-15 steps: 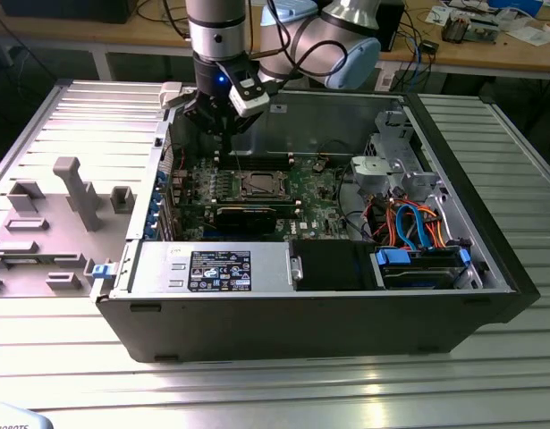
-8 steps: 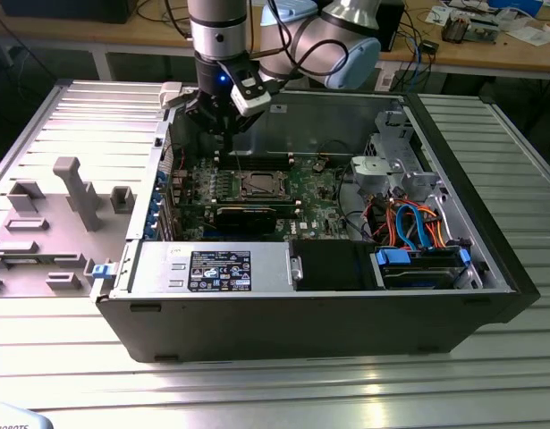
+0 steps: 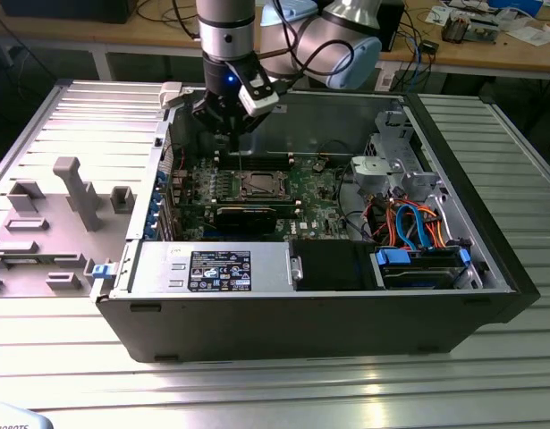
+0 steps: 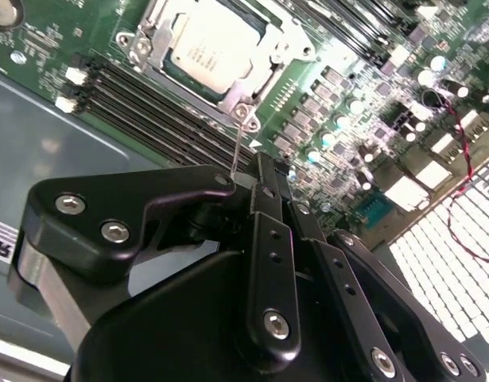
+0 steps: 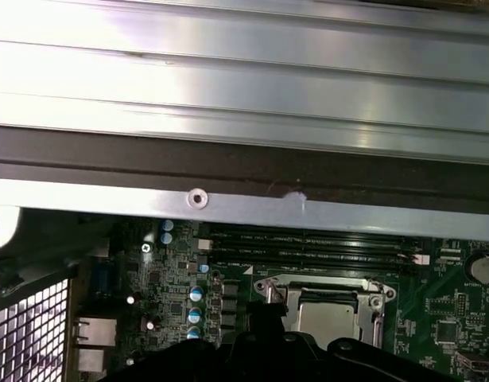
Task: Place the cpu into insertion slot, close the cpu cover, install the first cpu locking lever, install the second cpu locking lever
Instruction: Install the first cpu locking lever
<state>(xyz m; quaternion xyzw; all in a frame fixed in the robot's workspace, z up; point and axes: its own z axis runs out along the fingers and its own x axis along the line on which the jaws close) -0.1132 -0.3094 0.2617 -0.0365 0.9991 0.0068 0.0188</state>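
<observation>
On the exterior view's left lies a grey fixture tray [image 3: 51, 223]; inside the open computer case [image 3: 346, 331] the gripper [image 3: 232, 132] hangs above the green motherboard [image 3: 319, 201], fingers closed against the free end of a thin locking lever [image 4: 238, 147]; beside it, the cpu [image 3: 257, 186] sits in the insertion slot [image 4: 142, 46] under the closed cpu cover [image 4: 264, 70].

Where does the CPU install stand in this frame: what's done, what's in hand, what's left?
Done: the cpu sits in the insertion slot, with the cpu cover lying closed around it. In hand: one locking lever stands up from the socket corner, its free end at the claw. Left: that lever is not latched down yet; whether the other lever is latched, I cannot tell.
</observation>
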